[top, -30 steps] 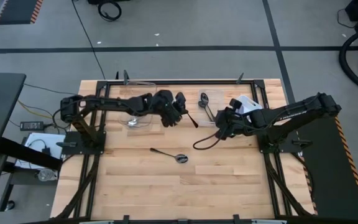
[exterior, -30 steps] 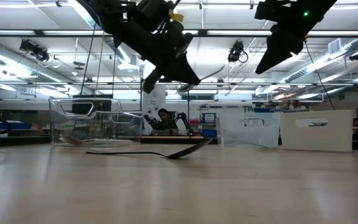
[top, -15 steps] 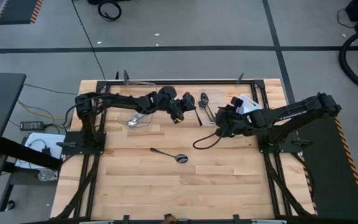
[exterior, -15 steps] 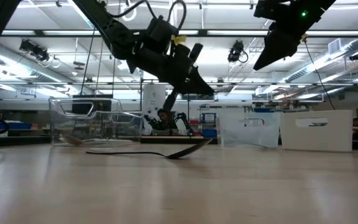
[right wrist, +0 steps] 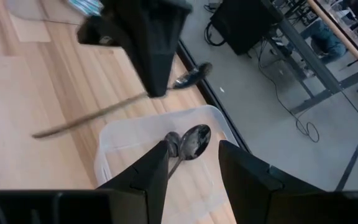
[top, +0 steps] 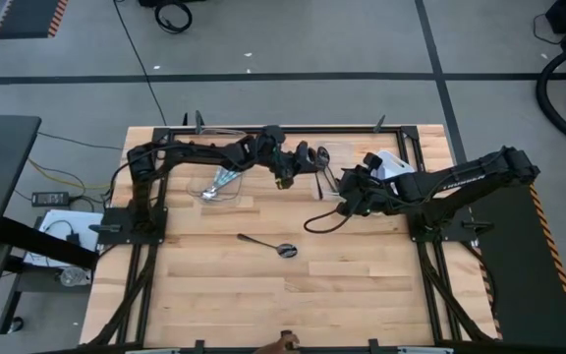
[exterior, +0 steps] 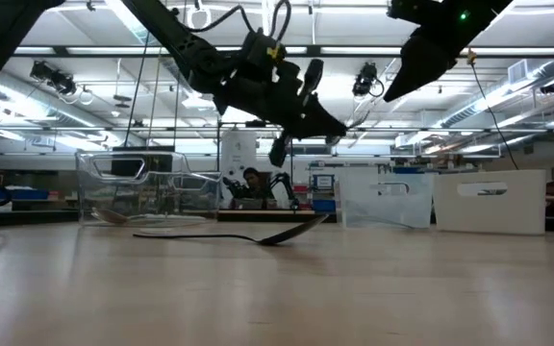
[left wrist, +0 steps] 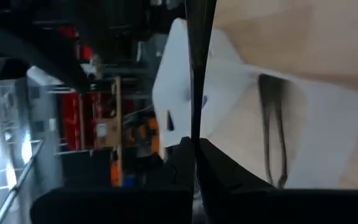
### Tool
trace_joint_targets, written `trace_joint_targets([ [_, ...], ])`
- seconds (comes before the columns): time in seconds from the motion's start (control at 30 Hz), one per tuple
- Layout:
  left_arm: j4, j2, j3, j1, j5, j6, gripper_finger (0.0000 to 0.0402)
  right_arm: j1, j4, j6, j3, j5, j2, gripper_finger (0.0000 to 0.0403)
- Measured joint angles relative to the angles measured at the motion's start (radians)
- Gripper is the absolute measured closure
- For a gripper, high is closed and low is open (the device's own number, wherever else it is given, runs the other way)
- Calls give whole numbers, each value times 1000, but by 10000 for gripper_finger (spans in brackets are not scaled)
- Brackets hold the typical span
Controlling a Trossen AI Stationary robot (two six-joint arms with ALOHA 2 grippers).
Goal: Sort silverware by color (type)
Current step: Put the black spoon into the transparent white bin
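Two arms are over the far half of the surface (top: 293, 295) as I watch. My left gripper (top: 308, 160) reaches across to the clear bin (top: 334, 157) at the far edge, clamped on a dark spoon (exterior: 279, 148) close to its bowl; in the left wrist view its handle runs straight out between the fingers (left wrist: 222, 168), over the bin with dark spoons (left wrist: 272, 127) lying inside. My right gripper (top: 345, 192) waits just beside that bin, raised off the wood, fingers (right wrist: 244, 168) narrowly parted and holding nothing. Another dark spoon (top: 268, 244) lies alone mid-surface. A second clear bin (top: 219, 182) on the left holds a blue-handled spoon (top: 224, 178).
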State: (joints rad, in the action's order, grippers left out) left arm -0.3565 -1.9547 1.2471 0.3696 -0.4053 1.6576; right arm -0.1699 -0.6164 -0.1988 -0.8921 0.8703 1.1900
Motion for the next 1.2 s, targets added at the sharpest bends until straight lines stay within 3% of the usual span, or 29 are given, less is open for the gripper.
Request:
trace_joint_targets([
  [0.2,-9,-93,86,11,-16,14,388,0,8,-40,0,0,0,252],
  [0.37,5,-137,134,15,70,11,388,12,25,-377,0,-27,1,252],
  [0.47,12,-137,141,15,117,13,388,44,6,-490,0,-55,2,252],
  [0.7,3,-136,141,9,139,34,388,164,27,-501,0,-249,2,252],
  [1.2,-88,-136,141,-8,151,33,388,345,96,-401,0,-473,82,244],
])
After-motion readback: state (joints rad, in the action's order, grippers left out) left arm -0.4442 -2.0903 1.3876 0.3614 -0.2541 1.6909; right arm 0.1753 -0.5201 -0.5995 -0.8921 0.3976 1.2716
